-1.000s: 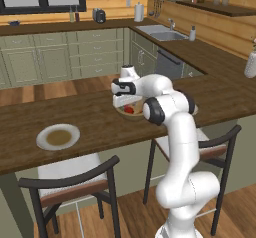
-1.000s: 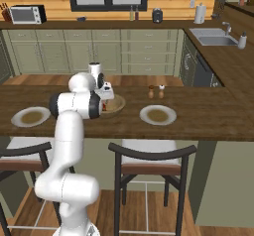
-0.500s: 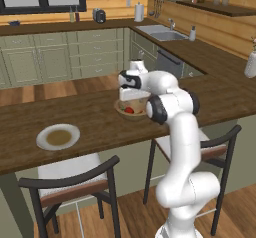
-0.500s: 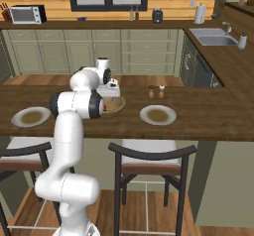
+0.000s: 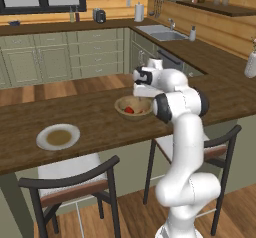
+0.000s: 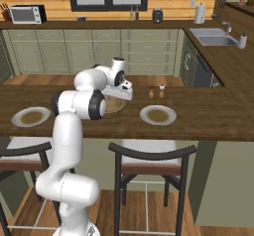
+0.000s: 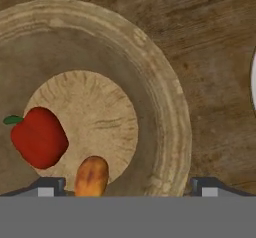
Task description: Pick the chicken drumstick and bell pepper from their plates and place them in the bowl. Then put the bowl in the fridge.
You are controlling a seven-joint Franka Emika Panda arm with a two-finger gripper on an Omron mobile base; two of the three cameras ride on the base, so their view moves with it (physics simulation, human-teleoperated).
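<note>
Hovering above the bowl (image 7: pixel 165 82), the end effector (image 7: pixel 127 186) stands released and holds nothing; its two fingertips (image 7: pixel 47 187) show wide apart at the bottom of the hand view. Both food items already lie in the bowl: the bell pepper (image 7: pixel 39 137) sits to the left of the end effector, and the chicken drumstick (image 7: pixel 91 176) lies just beside it, nearer the left fingertip. The bowl rim passes between the fingertips, closer to the right one. Further right, the edge of a plate (image 7: pixel 253 79) is just visible on the surface (image 7: pixel 215 37).

In the left base view the bowl (image 5: pixel 131 109) sits directly under the wrist, with the other plate (image 5: pixel 58 136) well apart to its left.

Judged step: grasp the bowl for transport to the fridge.

1. Centre the thick rim between the fingers, one inside and one outside the wall.
2. Keep the inner finger clear of the drumstick.
3. Descend vertically until the pads cover the rim, then close firmly.
4. Lift level; a tilted bowl may spill its contents.
</note>
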